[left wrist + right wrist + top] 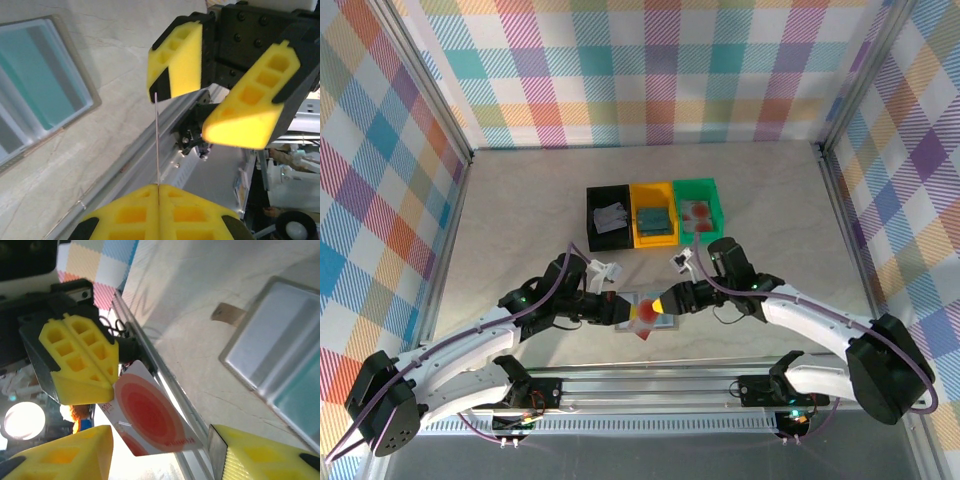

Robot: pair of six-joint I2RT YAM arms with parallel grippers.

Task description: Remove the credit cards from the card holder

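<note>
Above marble table [520, 240], left claw [111, 380] pinches red card [150, 415] (holder [280, 355] cropped).

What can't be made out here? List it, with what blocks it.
Top view: card holder mostly covered by the left gripper and right gripper; cards left inside cannot be counted.
Left wrist view: red card, clamped by the left gripper, shows edge-on; its face is unseen.
Right wrist view: the card's print is too blurred to read; the holder runs off the right edge.
Top view: black tray contents too small to identify.
</note>
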